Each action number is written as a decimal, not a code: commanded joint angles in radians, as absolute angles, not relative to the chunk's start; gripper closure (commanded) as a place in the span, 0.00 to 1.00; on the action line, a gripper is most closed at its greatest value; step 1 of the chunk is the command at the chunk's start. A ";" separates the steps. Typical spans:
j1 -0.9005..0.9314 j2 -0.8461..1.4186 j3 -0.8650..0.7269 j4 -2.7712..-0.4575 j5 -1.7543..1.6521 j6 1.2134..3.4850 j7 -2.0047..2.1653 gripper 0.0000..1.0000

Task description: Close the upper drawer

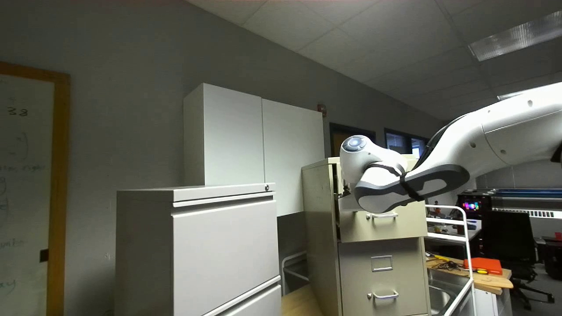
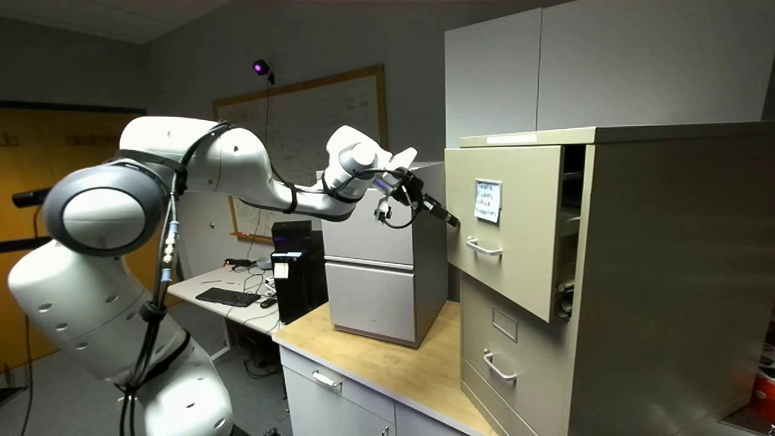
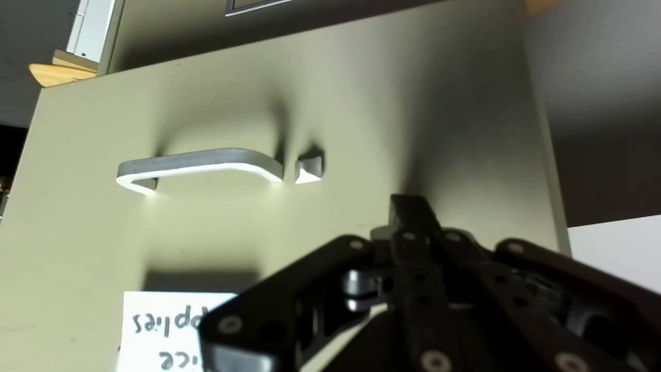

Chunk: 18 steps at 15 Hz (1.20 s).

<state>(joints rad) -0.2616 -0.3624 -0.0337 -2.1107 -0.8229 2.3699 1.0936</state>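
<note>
- In an exterior view, the arm (image 1: pixel 505 136) extends from the right, its end hiding much of the upper drawer (image 1: pixel 386 228).
- That drawer is at the top of the beige cabinet (image 1: pixel 320 228), standing partly out; its bottom edge juts past the lower drawer (image 1: pixel 382 281).
- The grey cabinet (image 1: pixel 228 250) stands nearer on the left; open air shows between its right edge and the arm.
- A white rack (image 1: pixel 467 239) rises just right of the beige cabinet, below the arm.
- In an exterior view, the front, with its label (image 2: pixel 488 201) and handle (image 2: pixel 484 248), stands forward of the frame, a dark gap down its right edge.
- The gripper (image 2: pixel 453 221) is at the front near its left edge, left of the label; whether it touches, I cannot tell.
- The counter (image 2: pixel 387 366) lies well below the arm; a strip of it shows between the two cabinets.
- In the wrist view, the gripper is clenched, its fingers (image 3: pixel 413 212) drawn together.
- The front's side edge runs near them on the right; a square knob (image 3: pixel 309 169) is to their left, the handle farther left.
</note>
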 commanded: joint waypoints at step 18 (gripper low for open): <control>-0.219 0.020 -0.114 -1.649 -0.589 2.225 0.831 1.00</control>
<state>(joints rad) -0.2266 -0.1305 -0.0778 -1.7913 -0.6366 2.1687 0.8882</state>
